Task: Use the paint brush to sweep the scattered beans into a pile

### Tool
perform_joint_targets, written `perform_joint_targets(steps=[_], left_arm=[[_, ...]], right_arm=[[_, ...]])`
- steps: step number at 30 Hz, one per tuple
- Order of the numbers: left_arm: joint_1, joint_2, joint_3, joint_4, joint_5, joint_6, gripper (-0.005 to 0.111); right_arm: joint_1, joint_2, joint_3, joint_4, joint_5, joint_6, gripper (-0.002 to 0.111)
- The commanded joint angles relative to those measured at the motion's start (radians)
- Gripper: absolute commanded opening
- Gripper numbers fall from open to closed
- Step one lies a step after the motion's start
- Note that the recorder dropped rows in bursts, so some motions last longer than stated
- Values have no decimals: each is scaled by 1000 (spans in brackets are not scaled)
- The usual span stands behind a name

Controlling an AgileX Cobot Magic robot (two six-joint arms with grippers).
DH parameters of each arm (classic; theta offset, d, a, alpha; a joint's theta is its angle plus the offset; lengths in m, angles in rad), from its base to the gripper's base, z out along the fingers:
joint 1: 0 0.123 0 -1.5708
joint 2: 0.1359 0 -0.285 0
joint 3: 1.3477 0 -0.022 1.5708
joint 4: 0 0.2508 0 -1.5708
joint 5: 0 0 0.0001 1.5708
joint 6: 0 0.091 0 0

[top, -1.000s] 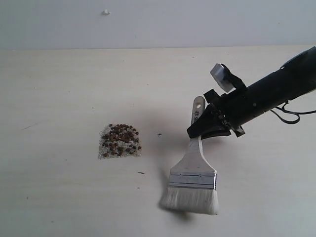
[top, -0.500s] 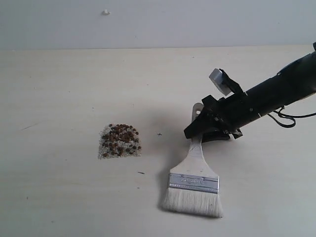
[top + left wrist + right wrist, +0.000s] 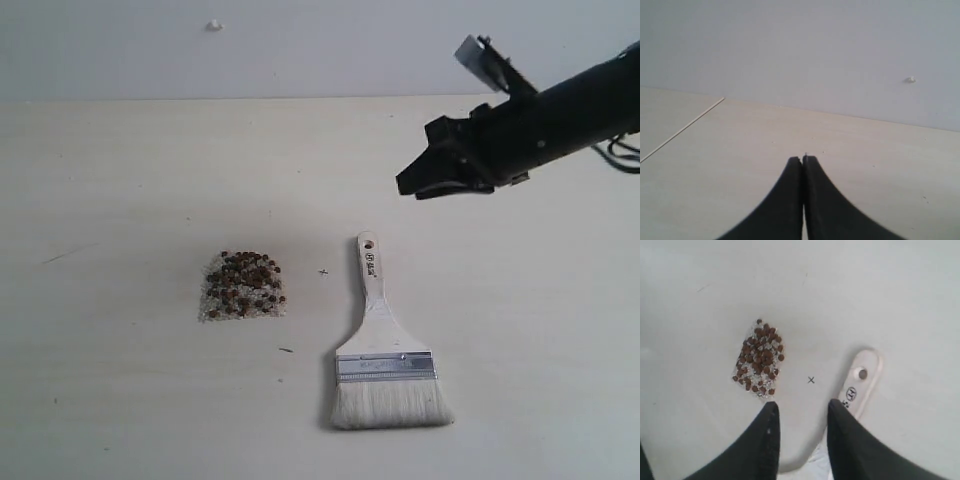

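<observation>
The beans [image 3: 243, 285] lie heaped with whitish grit in one compact pile [image 3: 759, 358] on the pale table, left of centre. The paint brush [image 3: 383, 352] lies flat on the table to the pile's right, handle end [image 3: 862, 373] pointing away, cream bristles toward the front edge. My right gripper [image 3: 410, 186] hangs above the table, up and right of the brush handle, apart from it. In its wrist view the right gripper [image 3: 800, 407] is open with nothing between its jaws. My left gripper [image 3: 802, 159] is shut and empty, over bare table.
A small black cross mark [image 3: 323, 271] sits between the pile and the brush handle. A tiny dark speck [image 3: 286, 350] lies in front of the pile. The grey wall [image 3: 300, 45] bounds the table's far edge, with a small white blob [image 3: 213, 25] on it.
The right gripper let go of the brush handle and rose up and to the right. The brush dropped flat on the table. The pile did not move.
</observation>
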State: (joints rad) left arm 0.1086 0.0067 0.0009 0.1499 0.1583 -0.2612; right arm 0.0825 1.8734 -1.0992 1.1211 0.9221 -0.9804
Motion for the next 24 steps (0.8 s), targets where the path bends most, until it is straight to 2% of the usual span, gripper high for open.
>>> perform_joint_targets(steps=[1, 4, 6, 8, 11, 15, 18, 21, 24], left_arm=[[1, -7, -1, 3, -1, 0, 0], [1, -7, -1, 3, -1, 0, 0], [1, -7, -1, 3, -1, 0, 0], [1, -7, -1, 3, -1, 0, 0], [1, -7, -1, 3, -1, 0, 0], [1, -7, -1, 3, -1, 0, 0], [1, -7, -1, 3, -1, 0, 0], [1, -7, -1, 3, -1, 0, 0], [1, -7, -1, 3, -1, 0, 0]], right_arm=[[-7, -227, 57, -212, -217, 270, 0], [-7, -542, 259, -215, -529, 363, 0], [-7, -684, 343, -217, -578, 393, 0], [-7, -886, 406, -225, -567, 393, 0], [-7, -1065, 406, -220, -553, 393, 0], [-7, -1214, 406, -220, -553, 393, 0], [-7, -1343, 402, -239, -585, 312, 0], [-7, -1455, 404, -375, -495, 298, 0], [-7, -1468, 409, -380, -472, 298, 0]])
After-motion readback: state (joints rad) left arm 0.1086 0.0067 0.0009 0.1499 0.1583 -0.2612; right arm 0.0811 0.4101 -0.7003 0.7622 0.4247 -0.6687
